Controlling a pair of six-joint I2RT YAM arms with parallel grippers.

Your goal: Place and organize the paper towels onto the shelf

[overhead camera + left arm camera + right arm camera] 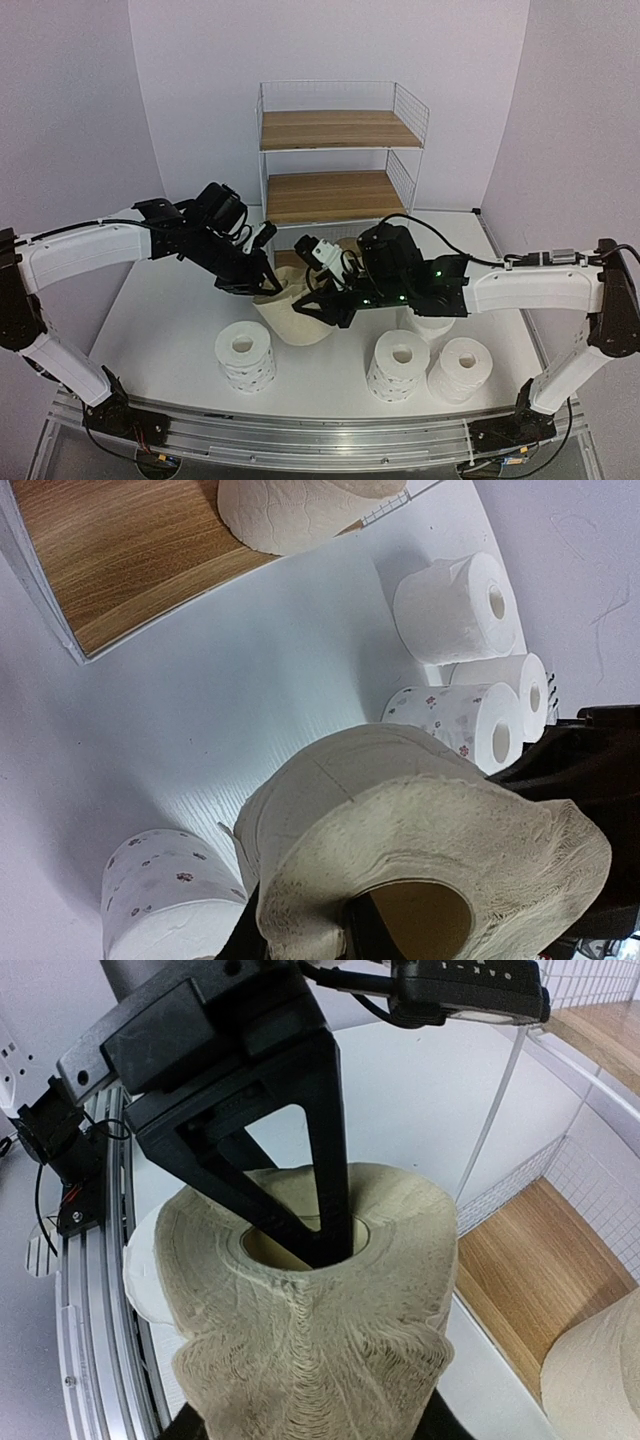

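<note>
A beige paper towel roll (292, 315) hangs low over the table in front of the shelf (335, 150). My left gripper (262, 285) is shut on its wall, one finger in the core and one outside (300, 930). My right gripper (316, 305) grips the same roll (310, 1330) from the right, squeezing its sides so the paper creases (315, 1425). A second beige roll (348, 245) stands on the shelf's bottom board (120, 550). On the table stand two dotted rolls (245, 355) (400, 365) and two plain white rolls (465, 370) (432, 322).
The shelf's middle and top boards (335, 195) hold nothing. The two arms meet close together in front of the bottom tier. A metal rail (320, 440) runs along the near table edge. Purple walls close in on both sides.
</note>
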